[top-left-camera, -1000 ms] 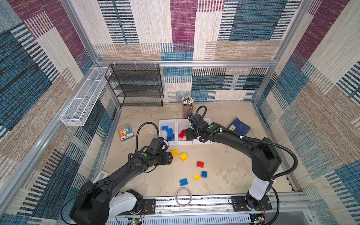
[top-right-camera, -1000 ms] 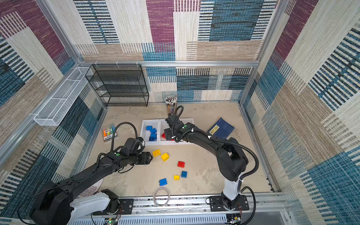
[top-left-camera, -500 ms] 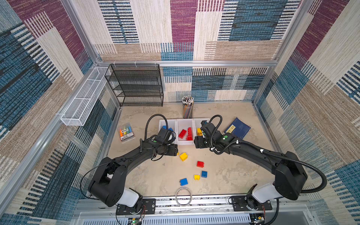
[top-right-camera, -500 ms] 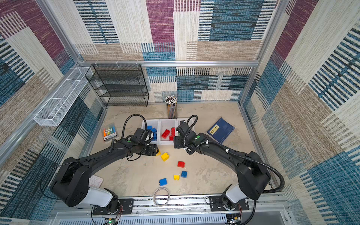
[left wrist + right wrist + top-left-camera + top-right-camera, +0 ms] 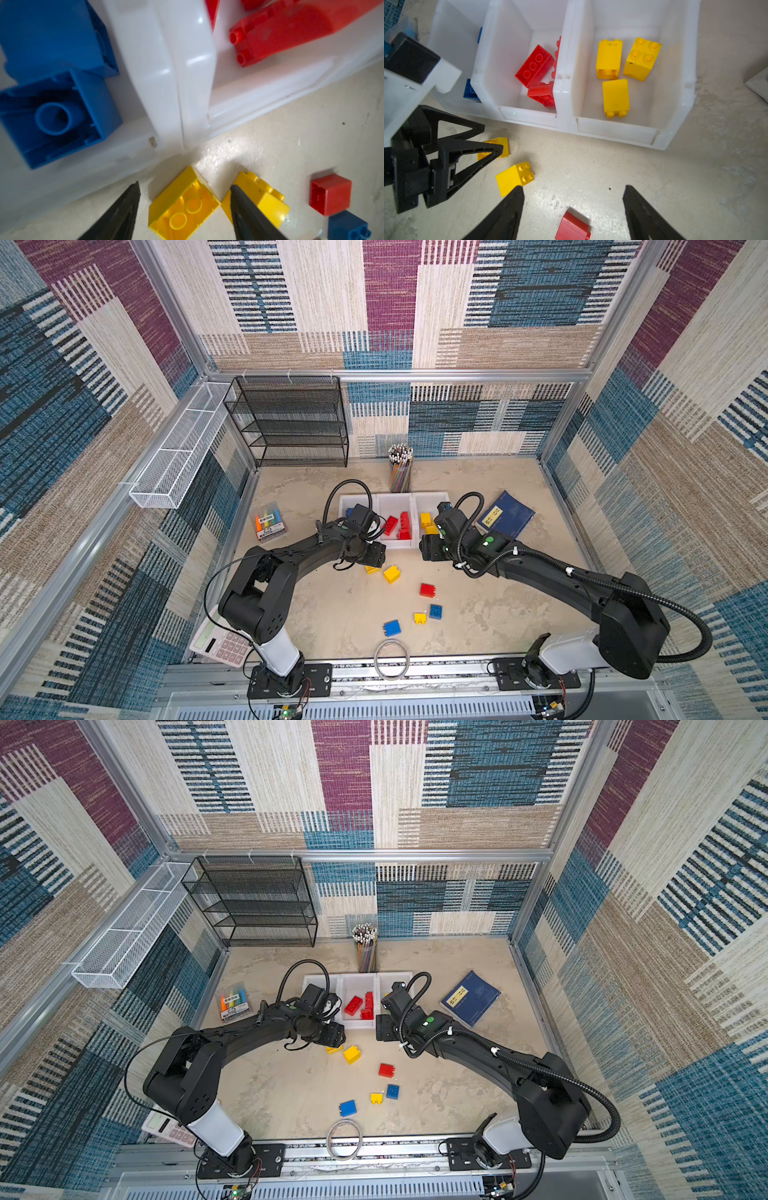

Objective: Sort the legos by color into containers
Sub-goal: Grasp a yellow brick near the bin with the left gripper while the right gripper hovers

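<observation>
My left gripper [image 5: 184, 184] is open low over the floor, its jaws on either side of an upside-down yellow lego [image 5: 182, 209] without touching it. A second yellow lego [image 5: 391, 573] lies beside it. My right gripper [image 5: 573, 187] is open and empty in front of the right container [image 5: 616, 131], which holds three yellow legos. A red lego [image 5: 573, 226] lies on the floor below its jaws. The middle container [image 5: 392, 502] holds red legos, the left container [image 5: 344, 502] blue ones. Loose legos lie nearer the front: red [image 5: 428, 590], blue [image 5: 435, 611], yellow [image 5: 419, 617] and blue [image 5: 392, 627].
A highlighter pack [image 5: 270, 524] lies left of the containers, a pencil cup [image 5: 401, 468] behind them and a blue notebook [image 5: 507, 514] to the right. A calculator [image 5: 218, 641] and a wire ring [image 5: 391, 659] sit at the front edge. A black shelf rack [image 5: 291, 423] stands at the back.
My right gripper has drawn back from over the middle container to the floor in front of the right one. My left gripper has moved right over the yellow lego and its jaws have narrowed slightly.
</observation>
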